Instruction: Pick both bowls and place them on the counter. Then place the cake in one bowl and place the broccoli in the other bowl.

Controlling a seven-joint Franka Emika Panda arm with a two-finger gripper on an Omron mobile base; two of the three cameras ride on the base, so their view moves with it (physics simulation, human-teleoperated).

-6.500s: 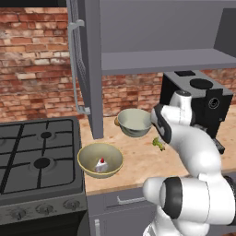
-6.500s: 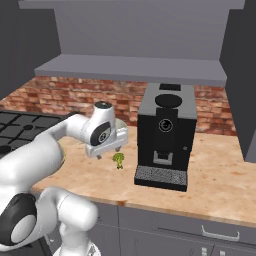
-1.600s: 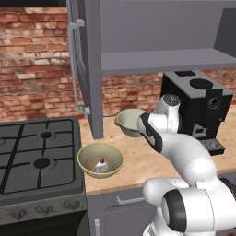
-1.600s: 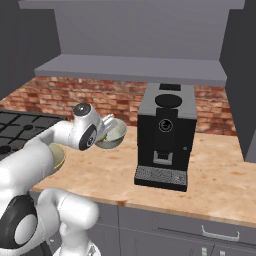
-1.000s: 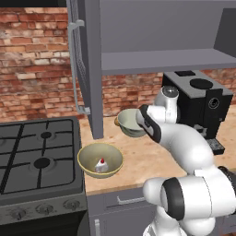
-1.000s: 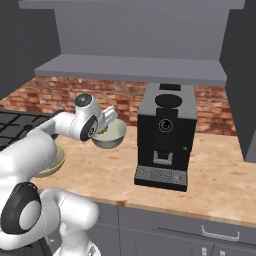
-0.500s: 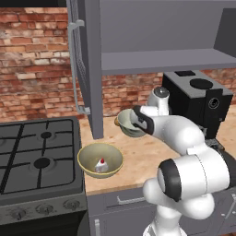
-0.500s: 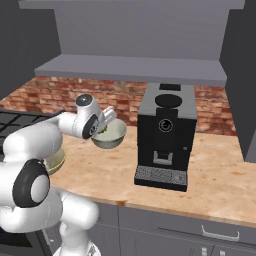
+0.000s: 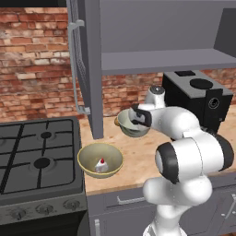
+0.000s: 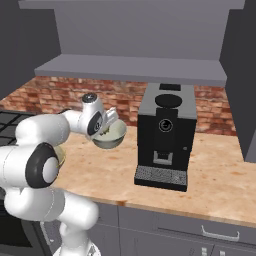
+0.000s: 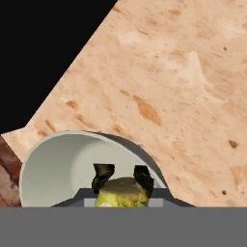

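Since the earlier pictures your arm has swung left from beside the coffee machine (image 9: 198,99), carrying the broccoli (image 11: 120,194) off the counter (image 9: 138,159). On the left, the yellow-tan bowl (image 9: 100,160) already holds the cake (image 9: 101,165). Right of it, the tool (image 11: 122,176) sits clenched on the broccoli, over the inside of the grey-green bowl (image 9: 132,124). That bowl lies directly under the floret, so you likely only need to release.
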